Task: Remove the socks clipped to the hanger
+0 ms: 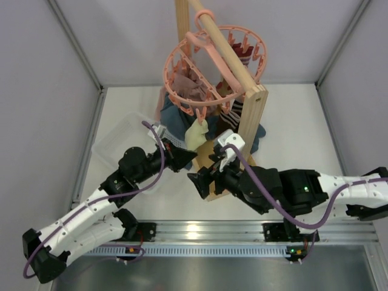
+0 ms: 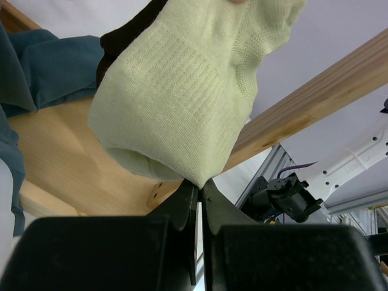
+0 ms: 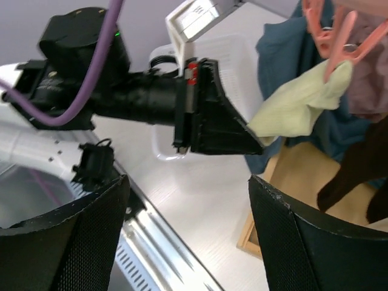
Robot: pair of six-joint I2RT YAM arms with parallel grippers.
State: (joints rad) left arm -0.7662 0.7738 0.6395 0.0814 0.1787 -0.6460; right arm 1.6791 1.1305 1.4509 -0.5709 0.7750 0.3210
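The salmon-pink round hanger (image 1: 215, 66) hangs from the wooden rack's top bar. A pale cream sock (image 1: 197, 134) dangles from one of its pink pegs (image 3: 330, 36). My left gripper (image 2: 200, 182) is shut on the sock's lowest tip (image 2: 182, 91), seen from the side in the right wrist view (image 3: 297, 103). A dark brown sock (image 3: 357, 163) hangs behind it. A dark red striped sock (image 1: 233, 112) hangs by the rack post. My right gripper (image 3: 188, 182) stands open and empty, higher than the left gripper (image 1: 191, 156), apart from the socks.
The wooden rack frame (image 1: 251, 115) stands mid-table on a flat wooden base (image 2: 73, 157). A blue-grey cloth (image 1: 173, 118) and a dusty-pink garment (image 3: 370, 79) also hang there. A clear plastic bin (image 1: 121, 142) sits to the left, behind my left arm.
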